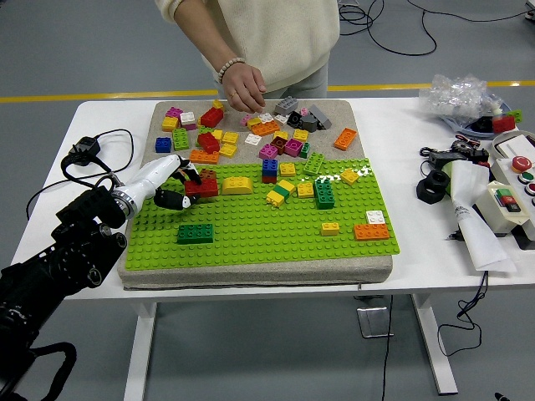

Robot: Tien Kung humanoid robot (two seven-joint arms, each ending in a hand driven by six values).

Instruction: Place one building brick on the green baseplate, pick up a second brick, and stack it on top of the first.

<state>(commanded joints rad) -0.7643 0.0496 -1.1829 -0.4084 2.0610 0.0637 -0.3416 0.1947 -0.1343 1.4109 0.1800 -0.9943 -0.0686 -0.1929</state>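
One dark green rectangular plastic brick (195, 234) sits pressed on the bright green studded baseplate (276, 230), near its front left corner, and we take it for the first brick of the stack. Our left hand (171, 188) hangs a little way behind it, its black-tipped fingers (185, 200) closed around a red rectangular brick (203, 188), held clear of the studs so that it can travel. We judge the next move is to carry the red brick forward over the green one and press down squarely. Our right arm is out of sight. At the far side of the white table (410, 125) a person's hand (242, 86) hovers over the loose bricks, fingertips down.
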